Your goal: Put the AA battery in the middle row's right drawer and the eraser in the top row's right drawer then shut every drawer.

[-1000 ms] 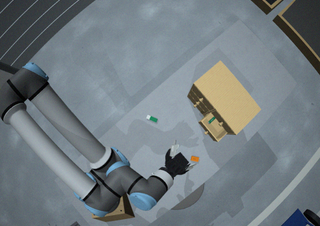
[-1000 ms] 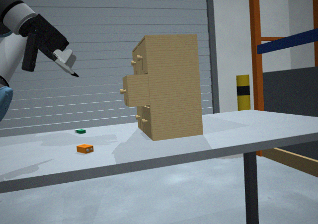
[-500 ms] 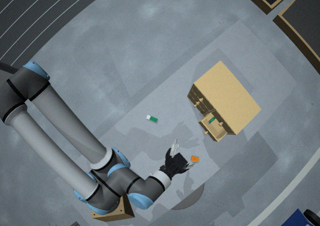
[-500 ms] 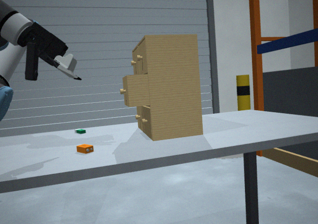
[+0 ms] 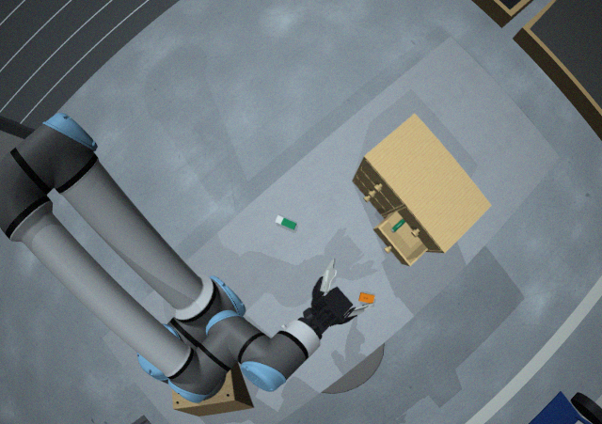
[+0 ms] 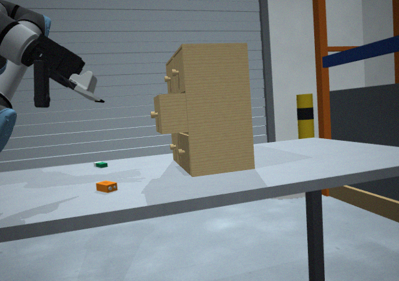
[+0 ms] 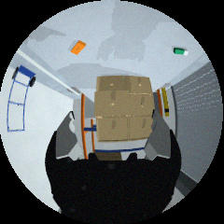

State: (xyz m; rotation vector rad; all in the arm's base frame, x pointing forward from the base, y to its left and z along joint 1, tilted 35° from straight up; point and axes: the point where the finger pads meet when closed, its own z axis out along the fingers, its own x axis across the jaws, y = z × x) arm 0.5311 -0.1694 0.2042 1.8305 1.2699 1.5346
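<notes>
I've got the chest (image 5: 427, 181) (image 6: 219, 110) (image 7: 123, 133) upright, with its right middle drawer (image 5: 408, 239) (image 6: 173, 113) (image 7: 111, 104) pulled out; top-row drawers look shut. My gripper (image 5: 353, 282) (image 6: 71, 103) (image 7: 112, 110) is above the table in front of the chest, well apart from it — jaws wide, nothing held, pointing toward the drawer fronts.

Facing the chest, the eraser (image 5: 285, 223) (image 6: 101, 164) (image 7: 180, 51) lies flat on the table, left of the gripper. Long axis slants to the chest's front: green end nearer the chest, white end farther off. Orange block (image 5: 366, 297) (image 6: 106, 186) (image 7: 78, 47) is on the table, right of the gripper's middle.

AA battery (image 5: 398, 225) is in the open drawer, between gripper and chest body — on its side, long axis roughly front-to-back, slightly skewed. Can't tell which terminal faces the chest.
</notes>
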